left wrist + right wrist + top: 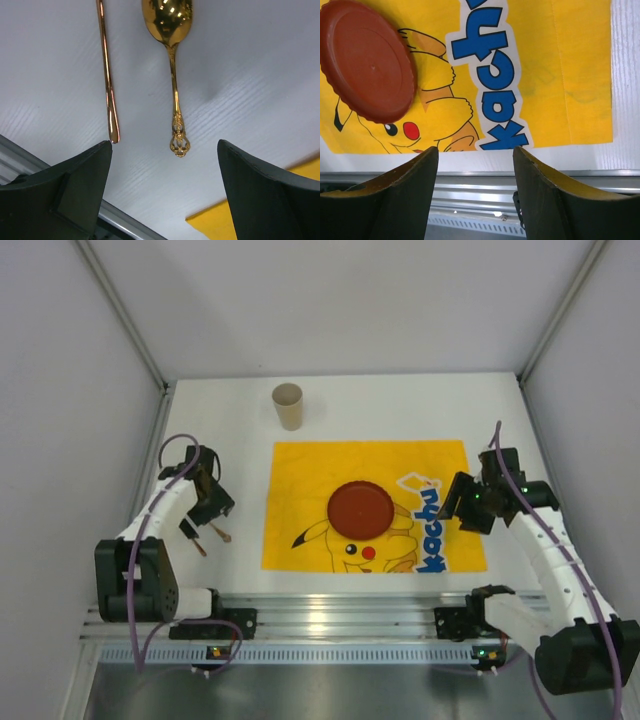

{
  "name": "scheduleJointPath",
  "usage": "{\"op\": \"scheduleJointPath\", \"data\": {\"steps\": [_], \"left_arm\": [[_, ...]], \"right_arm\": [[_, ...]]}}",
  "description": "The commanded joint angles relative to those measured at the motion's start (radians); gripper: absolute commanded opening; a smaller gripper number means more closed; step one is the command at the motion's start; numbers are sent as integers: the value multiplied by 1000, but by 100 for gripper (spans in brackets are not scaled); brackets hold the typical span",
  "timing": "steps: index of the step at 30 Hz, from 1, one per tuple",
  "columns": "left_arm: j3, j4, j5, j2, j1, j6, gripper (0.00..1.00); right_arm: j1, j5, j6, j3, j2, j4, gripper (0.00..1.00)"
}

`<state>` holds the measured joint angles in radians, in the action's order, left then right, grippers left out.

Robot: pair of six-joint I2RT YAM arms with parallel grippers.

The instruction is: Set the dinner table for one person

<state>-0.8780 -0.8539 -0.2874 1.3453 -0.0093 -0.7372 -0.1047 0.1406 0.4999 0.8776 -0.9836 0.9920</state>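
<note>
Reading your desk (350,390): flat, long axis left-right, silver rail (330,615) along its near edge. Left claw (165,145) released, above gold spoon (172,75), handle pointing at it. Right claw (475,150) released, above yellow cloth (300,470) bearing red plate (360,508). Cup (288,405) farther back. Grey walls (350,300) enclose.

At the upper left of the frame a red-brown plate (367,60) lies on the yellow cloth (570,75), beside blue letters (492,75). The white counter (625,75) shows at the right edge. Low in the frame, the fingers (405,195) of the hand (475,150) stand apart with nothing between them.
</note>
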Motion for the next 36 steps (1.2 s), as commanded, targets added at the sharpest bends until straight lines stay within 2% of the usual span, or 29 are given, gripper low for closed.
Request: {"op": "scheduleJointPath", "data": {"steps": [1, 10, 14, 20, 27, 28, 34, 36], "left_arm": [[11, 64, -33, 18, 48, 25, 91], [60, 256, 54, 74, 81, 64, 87], [53, 296, 94, 120, 81, 67, 80], [54, 325, 74, 193, 81, 62, 72], [117, 409, 57, 224, 100, 35, 45], [128, 414, 54, 232, 103, 35, 37], [134, 466, 53, 281, 111, 35, 22], [119, 469, 53, 302, 111, 36, 12]], "right_arm": [[-24, -9, -4, 15, 11, -24, 62], [-39, -42, -23, 17, 3, -4, 62], [-38, -53, -26, 15, -10, 0, 62], [-38, -71, -27, 11, -23, 7, 62], [-26, -90, -38, 23, -40, 25, 62], [-26, -91, -41, 24, -41, 27, 62], [-23, -101, -50, 43, -63, 40, 62], [-24, -101, -54, 47, -72, 40, 62]]}}
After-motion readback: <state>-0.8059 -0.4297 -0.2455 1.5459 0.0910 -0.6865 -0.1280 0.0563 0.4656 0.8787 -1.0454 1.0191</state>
